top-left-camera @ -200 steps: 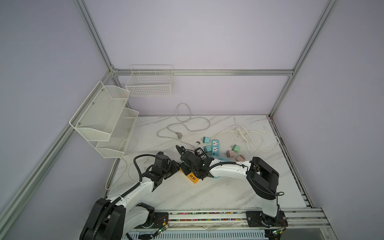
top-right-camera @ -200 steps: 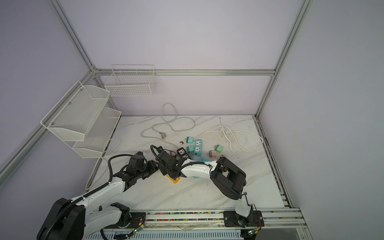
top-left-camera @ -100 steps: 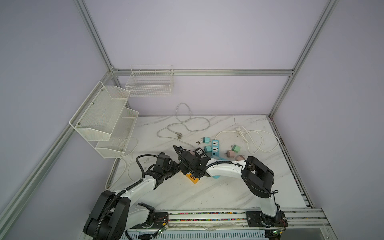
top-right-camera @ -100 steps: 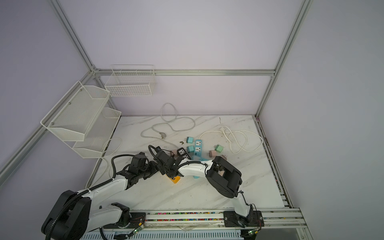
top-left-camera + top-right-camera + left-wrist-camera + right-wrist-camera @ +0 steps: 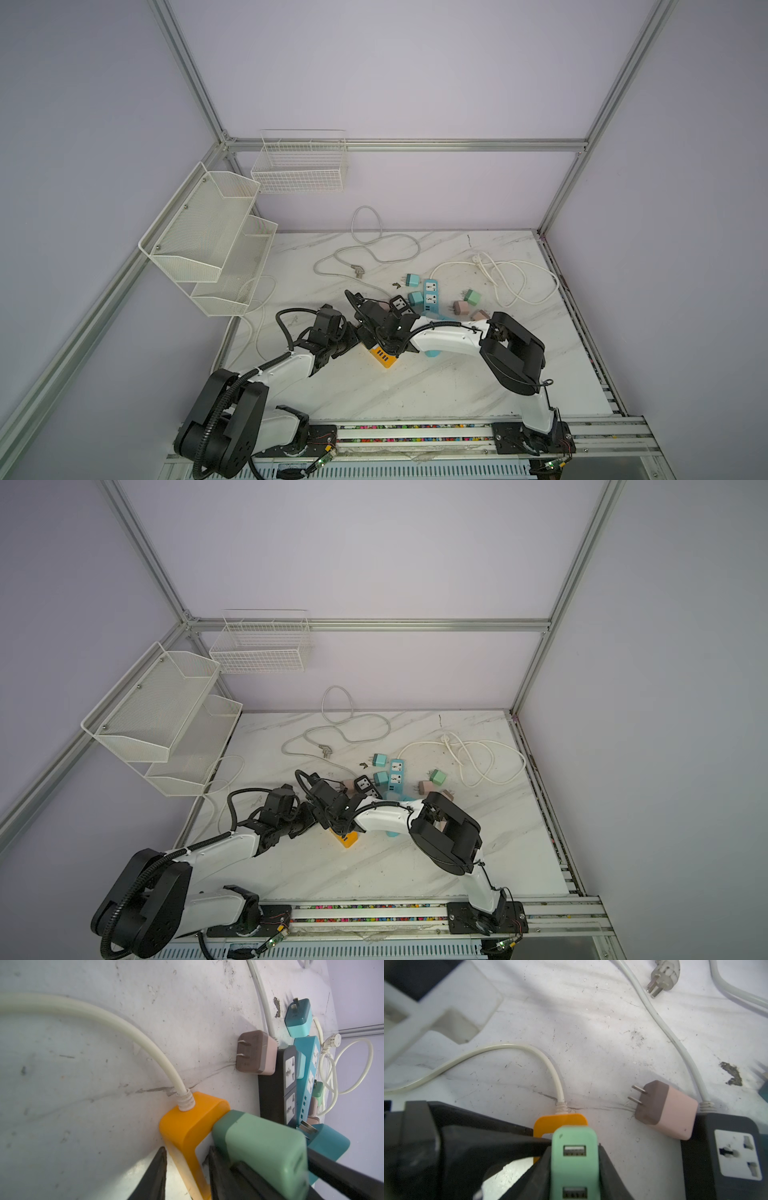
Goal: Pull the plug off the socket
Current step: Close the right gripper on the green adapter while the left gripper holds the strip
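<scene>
White marble desk (image 5: 415,386), scratched and dirty, inside pale purple walls (image 5: 415,83). The left pincer (image 5: 187,1157) squeezes the orange socket (image 5: 187,1126). The right pincer (image 5: 574,1159) squeezes the green plug (image 5: 574,1142) stuck in it. In both top views, the arms (image 5: 440,340) hide the plug.

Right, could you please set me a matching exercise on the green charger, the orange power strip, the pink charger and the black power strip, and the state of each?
1. green charger
2. orange power strip
3. pink charger
4. black power strip

A. lying loose, prongs bare
B. gripped by the left gripper
C. plugged in, gripped by the right gripper
D. visible sockets empty

Pairs: 1-C, 2-B, 3-A, 4-D
</scene>
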